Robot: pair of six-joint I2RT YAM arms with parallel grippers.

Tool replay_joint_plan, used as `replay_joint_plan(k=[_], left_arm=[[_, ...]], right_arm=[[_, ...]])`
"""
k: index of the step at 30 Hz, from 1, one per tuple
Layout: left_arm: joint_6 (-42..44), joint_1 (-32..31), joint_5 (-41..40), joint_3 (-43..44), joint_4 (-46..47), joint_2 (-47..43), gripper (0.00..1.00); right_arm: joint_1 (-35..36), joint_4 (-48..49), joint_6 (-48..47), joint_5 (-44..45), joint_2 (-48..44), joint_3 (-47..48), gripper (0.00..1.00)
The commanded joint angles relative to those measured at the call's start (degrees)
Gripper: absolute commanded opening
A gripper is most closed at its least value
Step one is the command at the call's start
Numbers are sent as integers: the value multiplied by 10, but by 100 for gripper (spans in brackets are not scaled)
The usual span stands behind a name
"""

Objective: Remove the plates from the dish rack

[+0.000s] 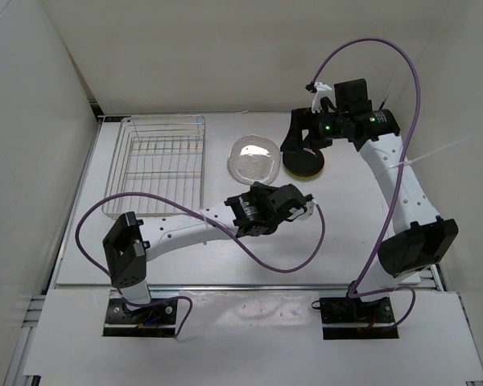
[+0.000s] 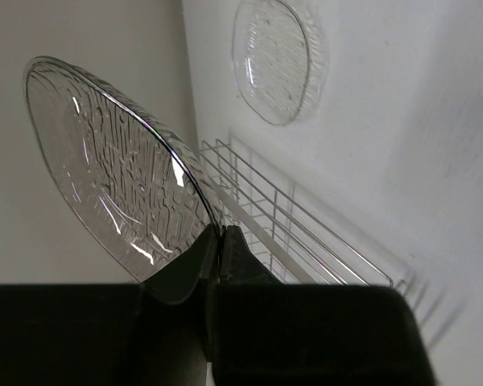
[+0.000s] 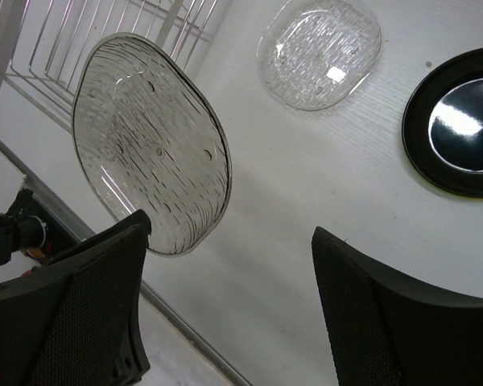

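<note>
Clear plate [image 2: 113, 177] pinched at rim in my left pincer [image 2: 219, 237], tilted, off table [image 1: 346, 225]. Second clear plate [image 1: 255, 158] flat on table, between dish rack [image 1: 203, 153] and black plate [image 3: 459, 121]. My right pincer [image 3: 225, 229] spread wide, empty, near black plate.

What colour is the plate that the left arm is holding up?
Colourless: the plate is clear, with fine ribbed streaks. Left wrist view shows it best.
</note>
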Motion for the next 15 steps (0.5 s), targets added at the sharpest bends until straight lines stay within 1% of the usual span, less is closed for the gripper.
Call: replay_joint_plan(k=[1,2,7,8,11,12,14,15], left_arm=[[13,-18,-44,53,33,14,11],[13,-23,-39,59,33,14,11],[8,-23,-45,108,33,58,11],[-6,-28,-45,136,21,67,11],[-27,-34,-50,183,-6,97,11],[-27,-34,-50,183,-6,97,11],[-27,-34,-58,183,-6,102,11],[-27,-34,-58,183,8,102,11]], right_arm=[[-2,24,9,-28,7,-17,86],[-2,24,9,-28,7,-17,82],[-2,36,14,-34,2,-39,74],[-2,36,14,-34,2,-45,72],[-2,36,14,-34,2,-50,49],[-2,36,14,-34,2,-50,35],[-2,41,14,-34,2,-50,23],[-2,41,14,-27,-3,-50,15]])
